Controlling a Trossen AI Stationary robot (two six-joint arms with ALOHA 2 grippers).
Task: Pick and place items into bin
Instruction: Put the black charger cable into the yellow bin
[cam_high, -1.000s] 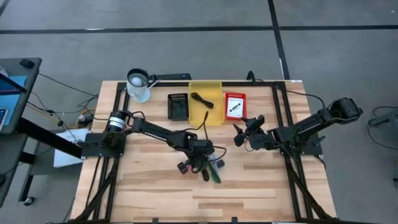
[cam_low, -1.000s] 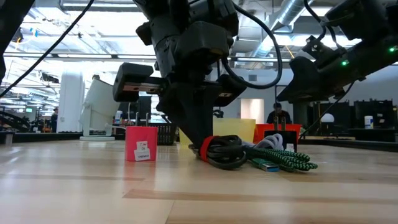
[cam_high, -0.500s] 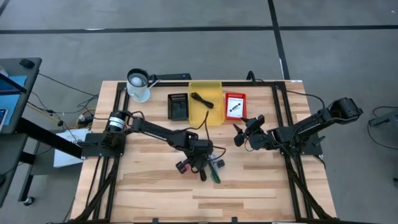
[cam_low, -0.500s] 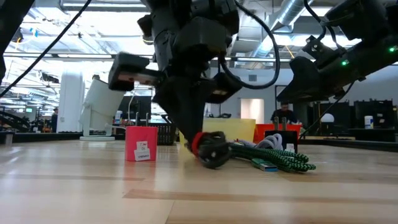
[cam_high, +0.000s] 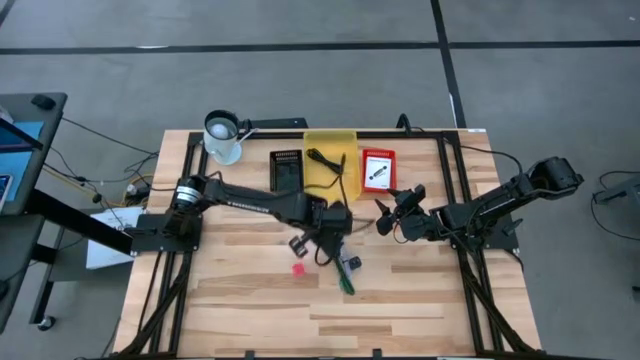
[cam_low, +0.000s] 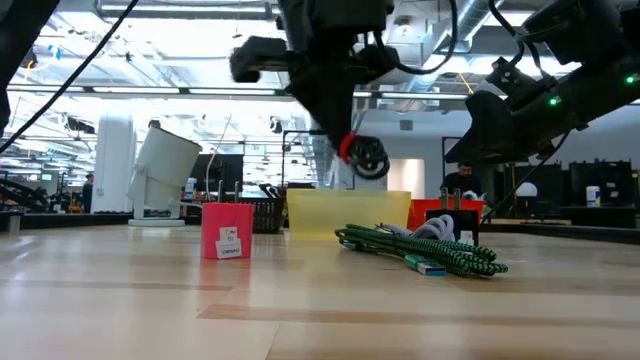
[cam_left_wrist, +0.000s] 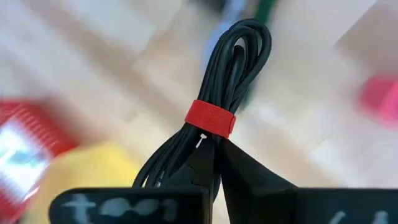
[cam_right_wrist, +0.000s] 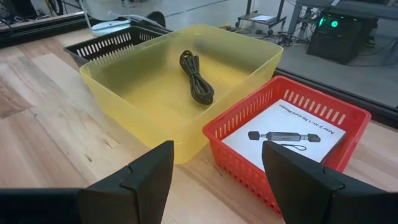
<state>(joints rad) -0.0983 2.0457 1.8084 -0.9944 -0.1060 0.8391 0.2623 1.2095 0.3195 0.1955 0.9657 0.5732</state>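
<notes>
With the left pincer clamped on the black coiled cable, I hold it clear of the bench toward the yellow bin; right pincer waits, fingers apart.

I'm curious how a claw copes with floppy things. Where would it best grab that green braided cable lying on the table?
Probably at the middle of the green braided cable, from straight above. The strands there lie bunched in one low bundle on the table, so two fingers could close across them all, clear of the plug end and the yellow bin.
</notes>
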